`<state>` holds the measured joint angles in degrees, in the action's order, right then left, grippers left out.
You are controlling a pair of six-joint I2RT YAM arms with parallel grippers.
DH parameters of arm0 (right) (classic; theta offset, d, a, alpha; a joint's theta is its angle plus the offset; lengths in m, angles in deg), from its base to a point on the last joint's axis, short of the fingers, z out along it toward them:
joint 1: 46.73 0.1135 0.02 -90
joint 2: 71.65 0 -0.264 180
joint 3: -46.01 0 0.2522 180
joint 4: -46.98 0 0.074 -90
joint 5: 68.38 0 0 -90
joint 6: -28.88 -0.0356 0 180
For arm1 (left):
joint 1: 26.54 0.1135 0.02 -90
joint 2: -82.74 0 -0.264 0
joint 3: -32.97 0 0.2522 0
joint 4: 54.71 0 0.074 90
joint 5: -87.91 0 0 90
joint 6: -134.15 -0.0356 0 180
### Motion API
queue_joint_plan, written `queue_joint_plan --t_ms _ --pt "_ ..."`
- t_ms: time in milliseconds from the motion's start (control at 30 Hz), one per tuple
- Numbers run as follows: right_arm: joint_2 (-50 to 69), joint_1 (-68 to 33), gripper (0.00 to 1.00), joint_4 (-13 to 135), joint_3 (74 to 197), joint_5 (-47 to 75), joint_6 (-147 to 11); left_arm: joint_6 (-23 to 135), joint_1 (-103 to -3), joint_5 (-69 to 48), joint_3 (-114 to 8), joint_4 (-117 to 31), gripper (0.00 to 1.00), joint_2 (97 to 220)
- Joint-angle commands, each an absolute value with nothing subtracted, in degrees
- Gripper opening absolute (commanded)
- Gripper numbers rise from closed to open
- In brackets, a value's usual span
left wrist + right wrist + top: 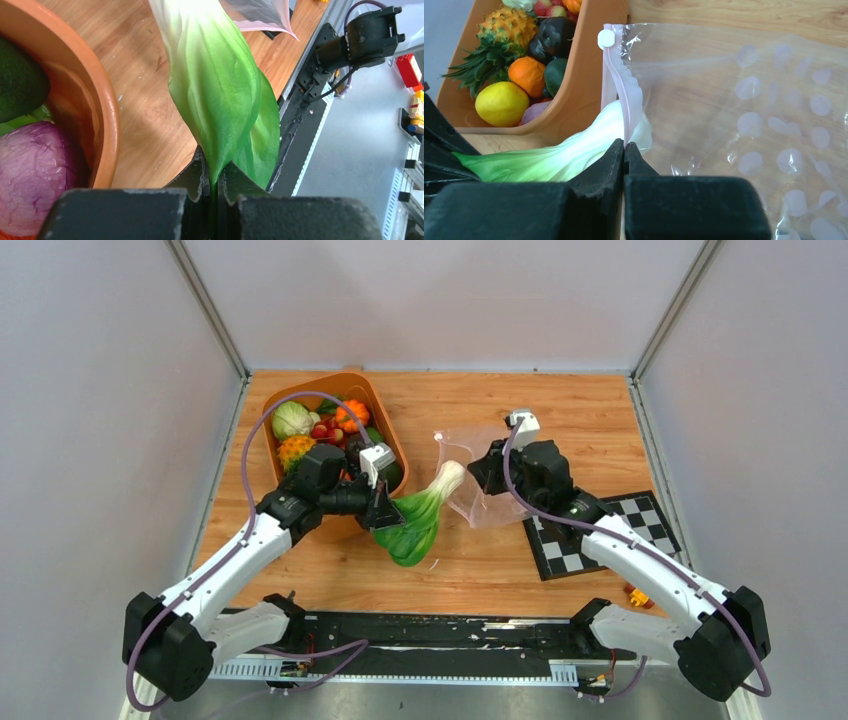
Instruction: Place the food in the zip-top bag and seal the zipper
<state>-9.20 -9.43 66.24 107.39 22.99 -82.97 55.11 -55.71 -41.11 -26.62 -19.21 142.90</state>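
Observation:
My left gripper (pixel 385 508) is shut on a leaf of the green bok choy (pixel 420 520), pinched between the jaws (pixel 214 172) at the leafy end. The bok choy's white stem end (pixel 616 122) pokes into the mouth of the clear zip-top bag (pixel 744 100) at mid-table. My right gripper (pixel 624 146) is shut on the bag's mouth edge by the pinkish zipper (pixel 624 92), holding it up; a white slider (pixel 606 38) sits at the strip's far end. More food lies in the orange tub (pixel 385 425): cabbage (pixel 292 420), orange pieces, a lemon (pixel 501 103).
A black-and-white checkered board (pixel 600 530) lies right of the bag, under my right arm. A purple cabbage (pixel 37 170) and a dark avocado sit in the tub beside my left gripper. A black rail runs along the table's near edge (pixel 440 625).

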Motion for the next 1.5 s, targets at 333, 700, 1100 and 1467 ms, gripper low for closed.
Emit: queue_joint_plan --t_ms 333,700,1100,1467 --pt "-10.2 -4.2 0.0 59.0 107.5 17.1 -74.1 57.4 -61.1 -46.1 -30.5 -27.4 0.0 147.0" --pt "-12.1 -3.1 0.0 58.0 104.8 13.1 -72.5 69.0 -61.1 -40.1 -30.7 -36.8 0.0 148.4" --pt "-10.3 -3.1 0.0 52.3 103.6 11.4 -85.8 81.1 -61.1 -32.5 -30.1 -43.6 0.13 149.8" --pt "-8.8 -3.9 0.0 51.0 102.4 15.8 -95.8 81.2 -61.2 -32.1 -31.1 -41.7 0.82 147.6"
